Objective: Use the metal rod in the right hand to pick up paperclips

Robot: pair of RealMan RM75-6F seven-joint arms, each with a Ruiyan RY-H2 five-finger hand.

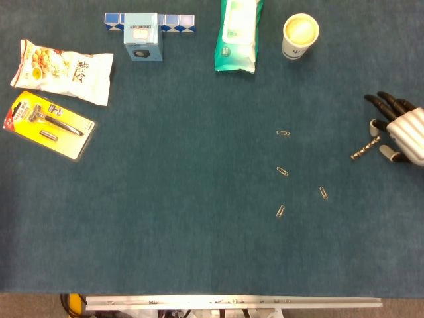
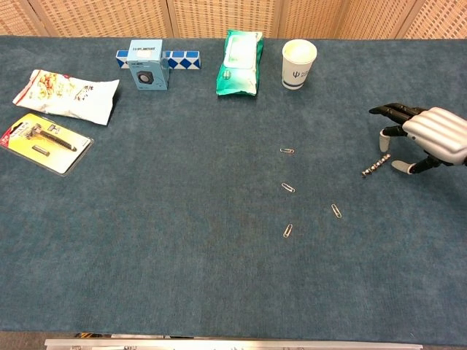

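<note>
Right hand (image 1: pixel 401 134) sits at the right edge of the blue-green table (image 1: pixel 185 252), fingers spread and curved down over the near end of the metal rod (image 1: pixel 365 148). Fingertips (image 2: pixel 384 136) bracket the rod's upper end, but I cannot tell if they actually grip it or only hover around it. Rod lies tilted on the cloth, its lower tip pointing left toward the paperclips. Four paperclips (image 1: pixel 283 133) (image 1: pixel 282 171) (image 1: pixel 323 193) (image 1: pixel 280 211) lie scattered mid-table, left of the rod and well apart from it. Far side: paper cup (image 1: pixel 300 36), green wipes pack (image 1: pixel 238 34), small blue box (image 1: pixel 142 37) with a blue-white block strip (image 1: pixel 177 21) behind it. Left side: snack bag (image 1: pixel 63 70) and a yellow razor pack (image 1: pixel 49 124) just nearer.
</note>
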